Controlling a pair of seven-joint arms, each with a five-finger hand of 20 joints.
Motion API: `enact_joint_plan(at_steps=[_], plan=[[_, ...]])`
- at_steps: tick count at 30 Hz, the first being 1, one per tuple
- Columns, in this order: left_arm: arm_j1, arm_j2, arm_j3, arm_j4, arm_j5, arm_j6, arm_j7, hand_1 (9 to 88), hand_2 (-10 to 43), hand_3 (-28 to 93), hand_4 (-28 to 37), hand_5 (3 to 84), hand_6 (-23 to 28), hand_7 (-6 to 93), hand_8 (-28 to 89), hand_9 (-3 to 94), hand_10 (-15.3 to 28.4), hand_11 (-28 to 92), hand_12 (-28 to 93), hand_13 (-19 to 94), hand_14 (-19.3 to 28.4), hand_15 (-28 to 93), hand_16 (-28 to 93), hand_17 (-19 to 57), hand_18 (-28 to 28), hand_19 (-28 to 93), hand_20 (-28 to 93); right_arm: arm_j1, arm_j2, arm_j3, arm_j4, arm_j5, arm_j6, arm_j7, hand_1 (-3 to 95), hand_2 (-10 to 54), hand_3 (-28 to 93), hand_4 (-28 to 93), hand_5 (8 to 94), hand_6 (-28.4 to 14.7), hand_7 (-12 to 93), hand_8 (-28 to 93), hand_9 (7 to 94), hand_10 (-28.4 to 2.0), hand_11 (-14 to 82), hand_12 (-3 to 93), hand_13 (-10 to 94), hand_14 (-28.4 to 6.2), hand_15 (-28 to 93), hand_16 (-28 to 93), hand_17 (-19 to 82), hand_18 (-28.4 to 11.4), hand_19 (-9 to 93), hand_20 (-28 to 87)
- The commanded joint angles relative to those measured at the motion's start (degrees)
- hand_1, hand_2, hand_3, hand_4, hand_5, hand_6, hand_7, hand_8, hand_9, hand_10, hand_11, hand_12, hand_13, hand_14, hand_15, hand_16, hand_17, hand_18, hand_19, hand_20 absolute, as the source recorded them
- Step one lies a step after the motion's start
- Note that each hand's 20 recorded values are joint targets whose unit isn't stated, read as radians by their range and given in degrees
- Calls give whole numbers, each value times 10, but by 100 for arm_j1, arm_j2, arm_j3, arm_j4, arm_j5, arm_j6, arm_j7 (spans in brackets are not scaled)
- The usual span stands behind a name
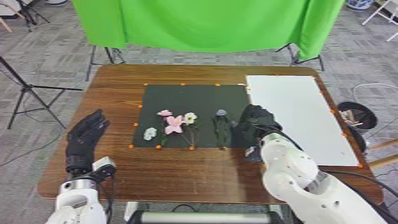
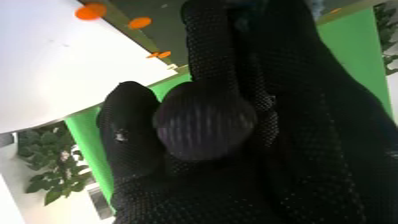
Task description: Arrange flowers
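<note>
The flowers are located on a dark mat (image 1: 191, 92) at the middle of the brown table (image 1: 191, 172). At the mat's left is a white flower (image 1: 149, 133); to its right are a small pink flower (image 1: 164, 113), a large pink flower (image 1: 174, 123) and a cream flower (image 1: 189, 118), close together, with thin stems running toward the near edge. Farther right is a blue-grey flower (image 1: 221, 113), set above a dark green stem (image 1: 222, 131). The right hand (image 1: 257, 117) is positioned at the mat's right edge, beside the white panel (image 1: 284, 105); whether it grips anything cannot be determined. The left hand (image 1: 86, 132) is positioned over the table's left side, apart from the mat, fingers extended toward the far side and released. Orange markers (image 1: 136, 124) line the mat and panel. A green cloth (image 1: 204, 27) hangs beyond the far edge; a black bin (image 1: 357, 114) stands right of the table.
</note>
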Motion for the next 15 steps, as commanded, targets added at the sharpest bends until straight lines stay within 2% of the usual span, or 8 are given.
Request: enact_joint_plan(at_steps=[1,7,10,13,14,15], plan=[[33,2,-26,6,-40,-80,31,401,-95,713,-134,461,14,211,-105,394,113,231,104,367,141,224,-17,153,104,79,231,-32,19,105,-58,222,-312,24,452,-95,659,-128,731,-15,144,21,810,-122,123,121,937,-3,615,239,682,-122,932,493],[24,7,-31,6,-31,-76,22,398,-95,715,-136,460,13,209,-105,394,113,230,105,367,142,224,-16,151,103,78,229,-69,16,266,-175,386,-567,-14,395,-95,700,-125,676,-11,146,-96,775,-141,113,123,937,0,601,253,677,-120,932,495],[22,0,-26,7,-33,-61,33,396,-95,715,-135,460,13,210,-104,394,114,229,104,366,142,223,-16,150,102,77,229,-68,8,370,-260,521,-797,-4,367,-95,697,-123,654,-12,143,-99,757,-145,109,122,937,-3,594,255,671,-120,932,496],[102,3,-57,-29,-41,-73,52,397,-95,714,-136,460,14,209,-104,394,113,229,105,366,142,223,-15,149,103,77,229,-101,36,431,-379,594,-893,20,352,-95,692,-124,632,-12,134,-99,738,-154,100,118,937,-6,586,259,668,-120,932,496],[39,0,-27,7,-29,-63,21,396,-95,714,-136,460,14,209,-105,394,114,229,105,366,142,223,-15,149,103,77,229,-95,19,470,-365,612,-924,12,349,-95,691,-124,625,-12,131,-98,735,-156,98,117,937,-7,584,260,667,-120,932,495],[38,-3,-22,10,-36,-66,40,397,-95,714,-137,459,14,209,-104,394,114,228,105,366,142,223,-15,148,103,77,228,-103,12,508,-383,622,-943,0,346,-95,689,-124,619,-12,129,-97,733,-157,97,117,937,-8,582,262,667,-120,932,494]])
